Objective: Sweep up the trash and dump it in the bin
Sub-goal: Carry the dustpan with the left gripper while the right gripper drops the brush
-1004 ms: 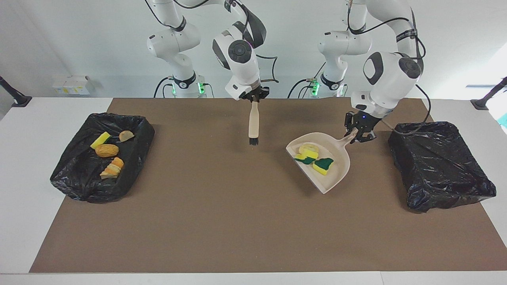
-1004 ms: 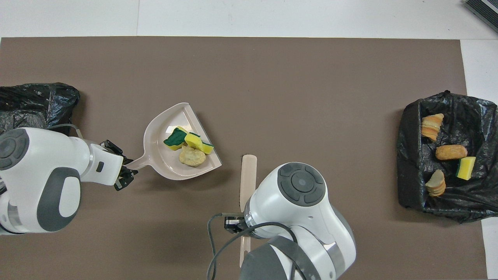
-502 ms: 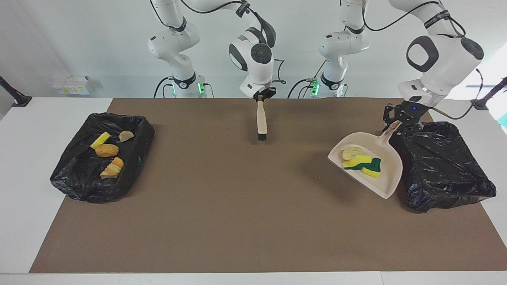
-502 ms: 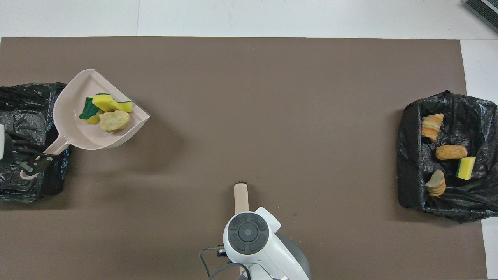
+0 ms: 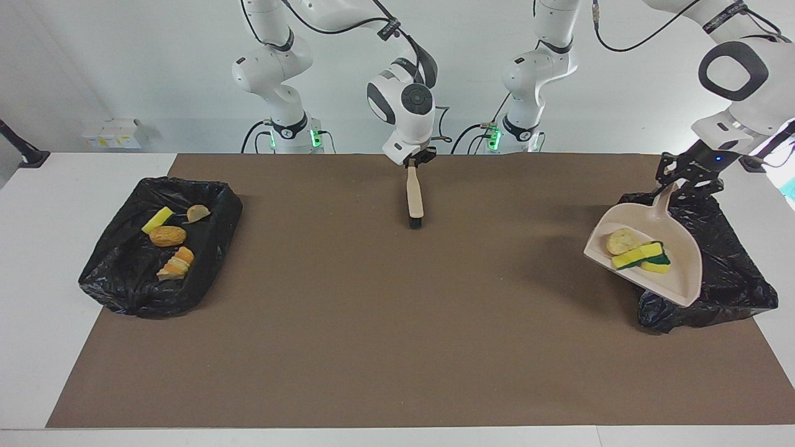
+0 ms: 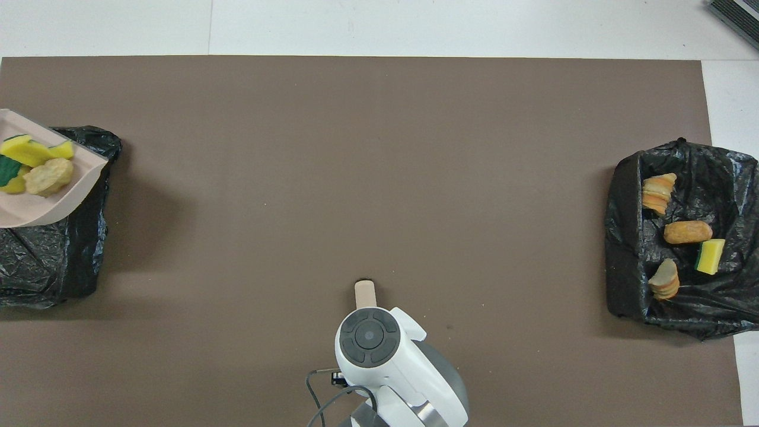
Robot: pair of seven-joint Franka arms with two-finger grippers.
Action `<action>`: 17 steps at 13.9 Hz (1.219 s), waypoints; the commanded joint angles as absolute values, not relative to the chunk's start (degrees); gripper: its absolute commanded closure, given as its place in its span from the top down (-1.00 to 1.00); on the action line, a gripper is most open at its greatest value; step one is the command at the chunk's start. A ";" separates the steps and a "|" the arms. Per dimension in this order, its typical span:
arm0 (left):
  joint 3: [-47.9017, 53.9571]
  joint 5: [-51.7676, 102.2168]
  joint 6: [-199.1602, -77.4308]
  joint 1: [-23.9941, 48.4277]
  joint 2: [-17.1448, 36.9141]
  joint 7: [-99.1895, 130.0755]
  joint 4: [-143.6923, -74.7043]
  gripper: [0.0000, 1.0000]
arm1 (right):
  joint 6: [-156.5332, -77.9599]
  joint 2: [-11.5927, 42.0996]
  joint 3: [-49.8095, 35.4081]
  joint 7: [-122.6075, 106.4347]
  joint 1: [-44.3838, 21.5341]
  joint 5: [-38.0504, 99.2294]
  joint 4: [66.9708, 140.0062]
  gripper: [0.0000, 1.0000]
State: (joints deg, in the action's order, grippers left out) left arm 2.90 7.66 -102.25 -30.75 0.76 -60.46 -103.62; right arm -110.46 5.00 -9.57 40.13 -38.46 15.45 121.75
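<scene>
Facing view shows the left gripper [image 5: 688, 178] at about three o'clock, raised over the black-lined bin [image 5: 733, 273] at the left arm's end of the table, its jaws clamped on the handle of the beige dustpan [image 5: 680, 273]. The dustpan hangs in the air over that bin's edge, tilted with its open lip toward seven o'clock, and carries the trash [image 5: 640, 251]: a pale bread chunk at its ten o'clock side and yellow sponge pieces with green backing beside it. In the overhead view only the pan's lip end [image 6: 35, 204] shows, at nine o'clock, overlapping the bin [image 6: 53, 261], with the same load [image 6: 32, 169] lying in it. The right gripper [image 5: 415, 161] is at about twelve o'clock in the facing view, over the brown mat [image 5: 397, 347] near the robots' edge, jaws opening around the top of the brush [image 5: 414, 198], which hangs upright with its dark bristles just above the mat or touching it; which cannot be told. The second black-lined bin [image 5: 124, 285], at nine o'clock at the right arm's end, holds bread pieces [image 5: 168, 236] and a yellow sponge piece [image 5: 157, 220].
</scene>
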 commanded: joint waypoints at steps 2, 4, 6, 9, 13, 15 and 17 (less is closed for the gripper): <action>3.69 -1.54 -95.36 -36.38 7.55 -67.11 -90.28 -1.00 | -102.24 2.38 -9.67 39.38 -33.50 13.62 116.30 1.00; 3.69 -8.94 -96.41 -36.74 8.52 -71.96 -89.39 -1.00 | -98.28 2.02 -9.67 36.05 -30.86 12.57 113.22 1.00; 3.52 -12.37 -98.08 -36.65 8.96 -74.35 -88.51 -1.00 | -95.11 1.41 -9.67 33.24 -27.79 12.22 110.23 1.00; 4.13 -22.55 -99.93 -34.03 9.75 -74.53 -88.33 -1.00 | -91.06 1.32 -9.49 28.66 -23.74 9.68 104.43 1.00; 4.13 -36.62 -100.72 -26.48 10.02 -74.44 -88.42 -1.00 | -87.29 1.40 -9.41 20.08 -16.72 6.15 95.82 1.00; 4.22 -43.91 -101.07 -23.13 10.02 -75.23 -88.68 -1.00 | -85.18 1.41 -8.62 12.43 -12.76 5.02 93.27 1.00; 4.13 -48.15 -102.91 -21.19 10.02 -76.11 -89.03 -1.00 | -84.81 1.32 -8.70 5.49 -10.73 -3.03 92.46 1.00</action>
